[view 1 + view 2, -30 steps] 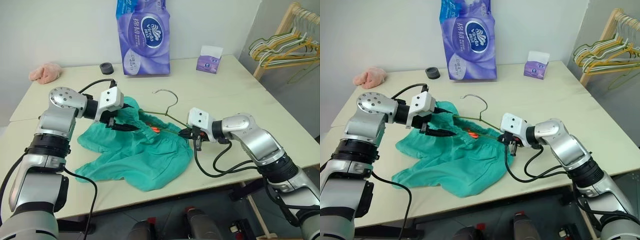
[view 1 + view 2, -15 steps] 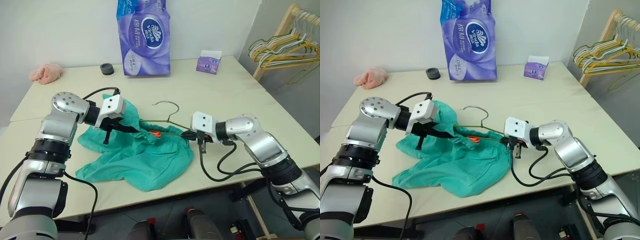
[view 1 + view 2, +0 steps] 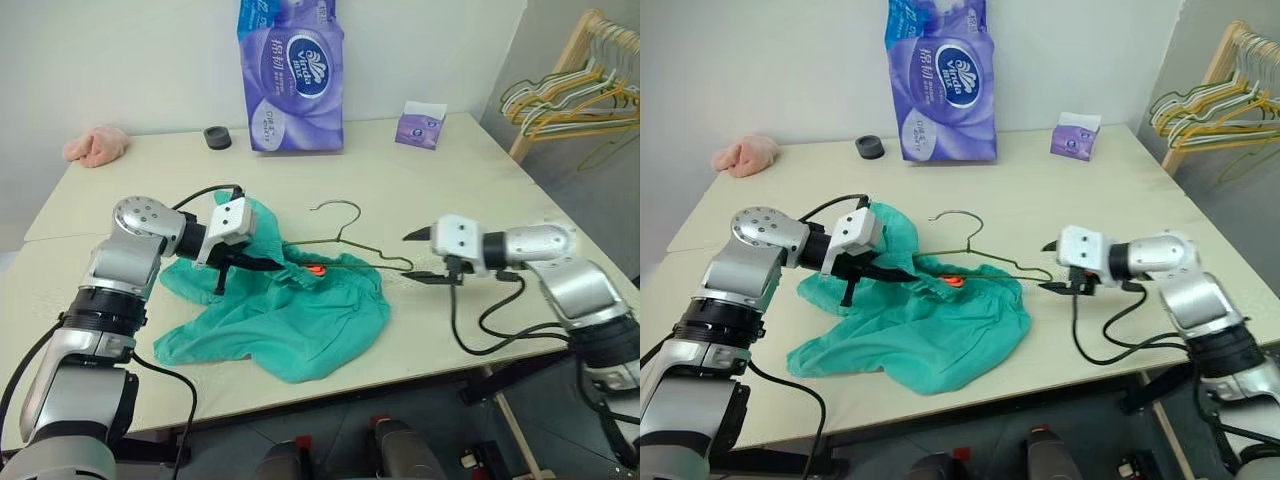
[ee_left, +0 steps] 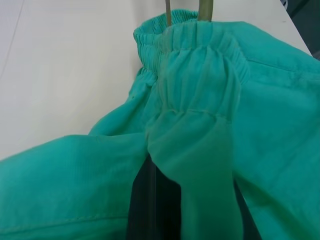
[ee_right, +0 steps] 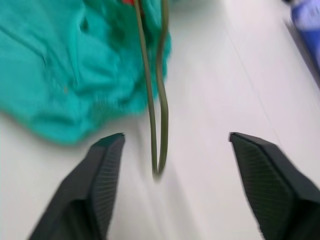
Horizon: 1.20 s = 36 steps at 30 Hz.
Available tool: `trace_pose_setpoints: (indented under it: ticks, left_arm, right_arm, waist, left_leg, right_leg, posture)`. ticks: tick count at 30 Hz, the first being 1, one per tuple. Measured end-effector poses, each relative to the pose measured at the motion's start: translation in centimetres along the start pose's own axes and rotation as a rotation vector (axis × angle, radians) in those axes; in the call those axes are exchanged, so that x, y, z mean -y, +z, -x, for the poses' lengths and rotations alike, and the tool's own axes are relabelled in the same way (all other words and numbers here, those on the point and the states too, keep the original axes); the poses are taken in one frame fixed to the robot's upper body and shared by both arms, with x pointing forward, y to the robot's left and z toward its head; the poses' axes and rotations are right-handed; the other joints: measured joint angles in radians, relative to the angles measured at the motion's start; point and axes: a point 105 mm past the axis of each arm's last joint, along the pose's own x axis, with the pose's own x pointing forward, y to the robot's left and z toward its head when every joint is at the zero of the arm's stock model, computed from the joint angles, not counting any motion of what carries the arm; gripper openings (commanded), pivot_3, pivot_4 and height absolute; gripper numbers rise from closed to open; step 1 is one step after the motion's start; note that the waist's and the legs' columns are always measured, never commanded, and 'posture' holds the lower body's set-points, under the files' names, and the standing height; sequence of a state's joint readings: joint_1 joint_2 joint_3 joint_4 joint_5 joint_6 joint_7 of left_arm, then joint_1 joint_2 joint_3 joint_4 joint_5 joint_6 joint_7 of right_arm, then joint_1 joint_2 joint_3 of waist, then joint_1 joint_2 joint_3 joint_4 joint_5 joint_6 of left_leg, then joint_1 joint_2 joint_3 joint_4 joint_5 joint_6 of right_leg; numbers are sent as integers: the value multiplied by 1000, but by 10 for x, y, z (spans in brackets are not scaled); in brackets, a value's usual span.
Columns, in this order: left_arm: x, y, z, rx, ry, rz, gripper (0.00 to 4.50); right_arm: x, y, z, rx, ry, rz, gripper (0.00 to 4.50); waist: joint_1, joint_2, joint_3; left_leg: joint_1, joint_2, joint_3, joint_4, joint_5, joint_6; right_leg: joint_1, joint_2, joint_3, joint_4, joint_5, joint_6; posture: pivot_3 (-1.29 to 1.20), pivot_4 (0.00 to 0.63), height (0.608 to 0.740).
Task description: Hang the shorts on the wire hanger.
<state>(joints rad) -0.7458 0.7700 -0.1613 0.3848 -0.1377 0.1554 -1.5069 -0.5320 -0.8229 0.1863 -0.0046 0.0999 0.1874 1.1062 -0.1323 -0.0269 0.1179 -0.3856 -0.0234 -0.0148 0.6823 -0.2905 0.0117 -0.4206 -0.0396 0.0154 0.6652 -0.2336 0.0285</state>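
While lying flat, wire hanger (image 3: 345, 245) hook points away, bar crosswise.

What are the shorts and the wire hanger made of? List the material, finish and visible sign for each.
The shorts: soft woven cloth, probably cotton, matte teal; it wrinkles, drapes flat and gathers at the elastic waistband.
The wire hanger: thin bent wire, likely metal with an olive-green coating; it holds a crisp hook and a narrow loop.

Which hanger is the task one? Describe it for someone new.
On the cream table, in front of the purple tissue pack, lies one thin olive wire hanger, threaded into the teal shorts. The other hangers hang on the wooden rack at the right.
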Motion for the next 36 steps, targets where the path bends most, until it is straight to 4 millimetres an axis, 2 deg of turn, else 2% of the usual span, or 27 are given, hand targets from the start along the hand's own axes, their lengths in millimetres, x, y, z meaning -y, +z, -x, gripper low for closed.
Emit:
trace_pose_setpoints:
  ticks: [3, 6, 9, 11, 15, 20, 25, 28, 36]
  left_arm:
    - [-5, 1, 5, 18, 52, 21, 0]
    - [-10, 2, 9, 39, 100, 35, 0]
    - [-13, 3, 9, 49, 127, 46, 0]
    - [-14, 4, 7, 62, 132, 57, 0]
    - [-12, 1, 7, 70, 131, 72, 0]
    - [-12, 4, 6, 78, 143, 70, 0]
    - [-12, 5, 6, 85, 144, 69, 0]
    - [-12, 6, 6, 86, 145, 67, 0]
    - [-14, 5, 7, 85, 163, 68, 0]
  right_arm:
    - [-15, -24, 17, -25, -44, -150, 4056]
    - [-37, -22, 10, 42, -48, -264, 4056]
    - [-48, 0, -15, 166, -140, -397, 4056]
    - [-52, 8, -32, 198, -182, -460, 4056]
    - [-53, 4, -50, 157, -259, -520, 4056]
    - [-71, 6, -73, 132, -181, -580, 4056]
    - [-72, 5, -90, 118, -181, -621, 4056]
    - [-68, -1, -96, 90, -212, -636, 3414]
    - [-71, -2, -102, 89, -209, -675, 654]
  waist:
    - [0, 0, 0]
    - [-8, 0, 0]
    - [-14, -1, -1]
    - [-9, 0, 0]
    - [1, -1, -1]
    - [5, -1, -1]
    - [-1, -1, -1]
    - [-3, -1, -1]
    - [-4, -1, -1]
  left_leg:
    - [0, 1, 0, 0, 0, 0]
    - [2, 1, 0, 0, 0, 0]
    - [3, 2, 0, -1, 0, 0]
    - [2, 1, 0, -1, 0, 0]
    - [2, -1, 1, 1, 0, 0]
    - [2, -1, 0, 1, 0, 0]
    - [2, 0, 0, 0, 0, 0]
    - [2, 0, 0, 0, 0, 0]
    - [2, 0, 0, 0, 0, 0]
  right_leg:
    - [0, 0, 0, 0, 0, 0]
    - [0, 1, 1, 2, 0, 0]
    - [0, 3, 2, 3, 0, 0]
    - [-1, 2, 2, 5, -1, 0]
    - [0, 0, 1, 4, -1, 1]
    - [0, 0, 1, 4, -1, 1]
    - [0, 1, 1, 5, -1, 0]
    - [0, 1, 1, 4, -1, 0]
    - [0, 1, 1, 4, -1, 0]
  posture:
    - [-175, 78, 740]
    - [-179, 82, 740]
    - [-177, 84, 740]
    - [-175, 82, 740]
    - [-164, 82, 740]
    - [-162, 80, 740]
    - [-157, 79, 740]
    - [-157, 78, 740]
    - [-153, 73, 740]
